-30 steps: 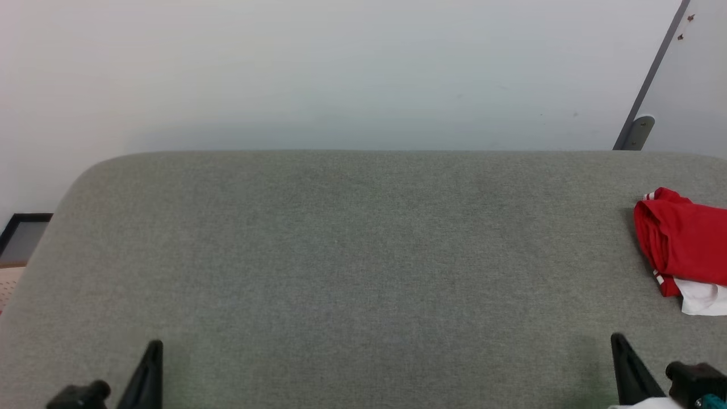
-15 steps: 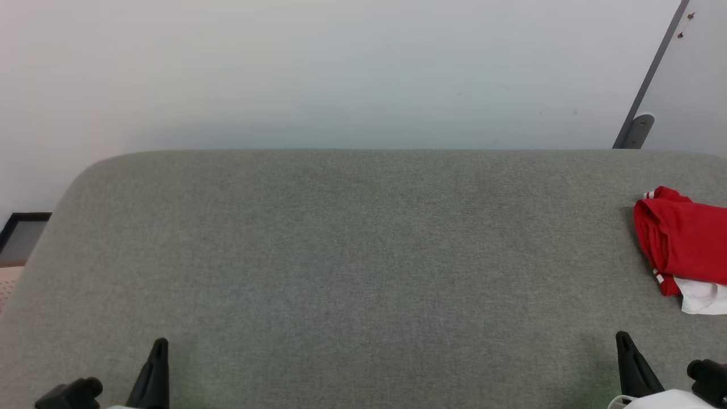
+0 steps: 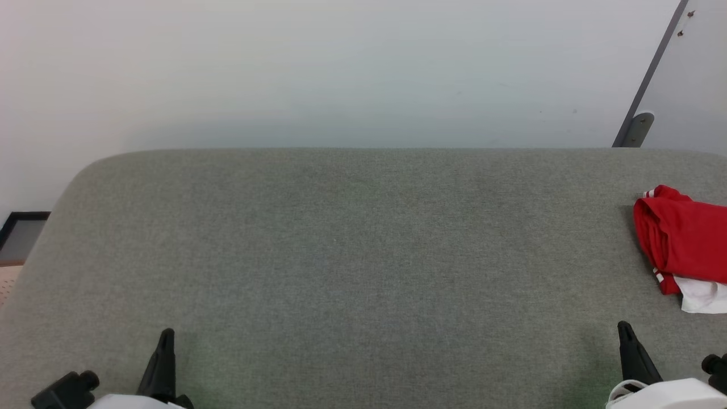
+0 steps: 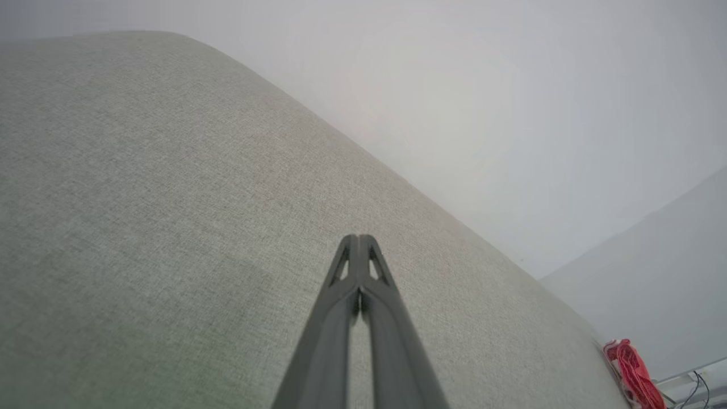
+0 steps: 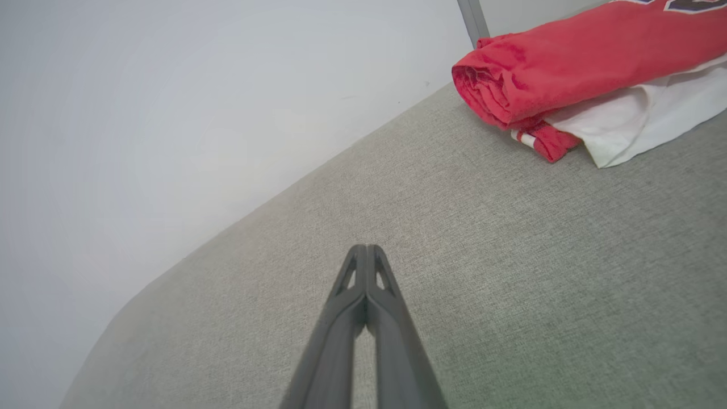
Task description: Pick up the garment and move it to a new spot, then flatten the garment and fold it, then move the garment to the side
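Observation:
The garment (image 3: 684,244) is a red shirt with a white sleeve and striped trim, folded into a bundle at the right edge of the grey cushioned surface (image 3: 352,250). From the right wrist it appears as the same red bundle (image 5: 573,62) at the upper right, and from the left wrist the garment (image 4: 633,372) is a small red shape far off at the lower right. My left gripper (image 3: 165,336) sits low at the front left, shut and empty. My right gripper (image 3: 624,329) sits at the front right, shut and empty, short of the garment. In both wrist views the fingertips (image 4: 359,241) (image 5: 367,250) meet.
A pale wall (image 3: 341,68) rises behind the surface. A grey post with a bracket (image 3: 639,129) leans at the back right. A dark frame (image 3: 23,227) lies on the floor off the left edge.
Both grippers have crept a little forward, up the head view. The garment has not moved.

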